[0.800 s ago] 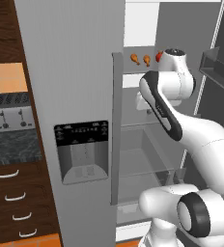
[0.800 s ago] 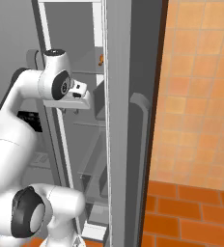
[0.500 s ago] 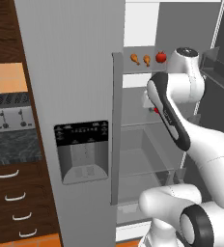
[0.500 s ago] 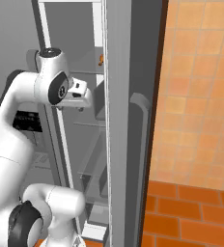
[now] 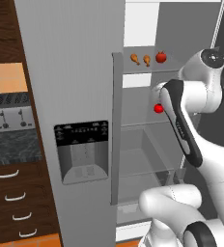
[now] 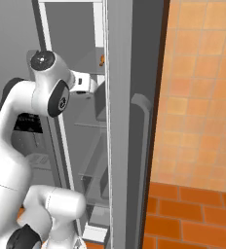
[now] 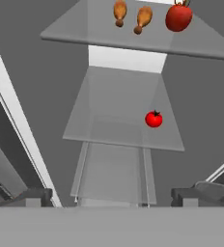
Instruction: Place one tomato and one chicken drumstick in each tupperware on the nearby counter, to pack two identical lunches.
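Our gripper (image 7: 112, 195) hangs with jaws apart and empty before the fridge shelves (image 7: 128, 125); one tomato (image 7: 154, 119) sits near the middle shelf's right edge.

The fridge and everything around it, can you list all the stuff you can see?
Chicken drumsticks: two, orange-brown, side by side on the upper fridge shelf.
Tomato: one, red, upper shelf beside the drumsticks.
Second tomato: one, red, alone on the shelf below.
Glass shelves: several, clear grey, inside the open fridge.
Fridge: one, grey, closed side carries a dark dispenser panel.
Toaster: one, silver, on the counter left of the fridge.
Drawers: dark brown, white curved handles, under the counter.
Floor: orange tiles.
Robot arm: white, dark joints, reaching into the fridge; gripper open, holding nothing.
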Robot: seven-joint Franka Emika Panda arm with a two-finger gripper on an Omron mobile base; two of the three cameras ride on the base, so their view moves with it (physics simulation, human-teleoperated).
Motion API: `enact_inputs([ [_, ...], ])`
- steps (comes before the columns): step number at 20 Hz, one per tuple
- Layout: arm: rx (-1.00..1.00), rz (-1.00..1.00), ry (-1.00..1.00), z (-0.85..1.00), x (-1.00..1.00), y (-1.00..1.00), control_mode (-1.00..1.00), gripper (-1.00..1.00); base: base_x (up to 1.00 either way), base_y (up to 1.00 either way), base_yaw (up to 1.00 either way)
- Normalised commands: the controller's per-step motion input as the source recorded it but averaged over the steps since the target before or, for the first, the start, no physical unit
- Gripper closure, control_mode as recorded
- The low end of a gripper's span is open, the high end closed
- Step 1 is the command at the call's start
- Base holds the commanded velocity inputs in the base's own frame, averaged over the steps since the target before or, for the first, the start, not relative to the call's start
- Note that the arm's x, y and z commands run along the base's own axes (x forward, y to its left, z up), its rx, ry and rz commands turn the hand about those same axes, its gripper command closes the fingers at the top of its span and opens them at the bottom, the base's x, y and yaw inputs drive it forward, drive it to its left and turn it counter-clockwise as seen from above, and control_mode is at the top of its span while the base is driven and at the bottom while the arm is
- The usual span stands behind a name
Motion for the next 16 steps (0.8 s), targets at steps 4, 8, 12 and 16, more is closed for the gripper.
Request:
enact_inputs([
  [4, 0.0, -0.01, -0.14, 0.57, 0.35, 0.0, -1.0, -1.0, 0.0, 0.0, 0.0],
  [8, 0.1, -0.17, -0.03, 0.4, 0.5, 0.0, -1.0, -1.0, 0.0, 0.0, 0.0],
  [12, 0.1, -0.15, 0.0, 0.24, 0.83, -0.06, -1.0, -1.0, 0.0, 0.0, 0.0],
  [16, 0.1, -0.07, 0.0, 0.11, 0.83, -0.18, -1.0, -1.0, 0.0, 0.0, 0.0],
])
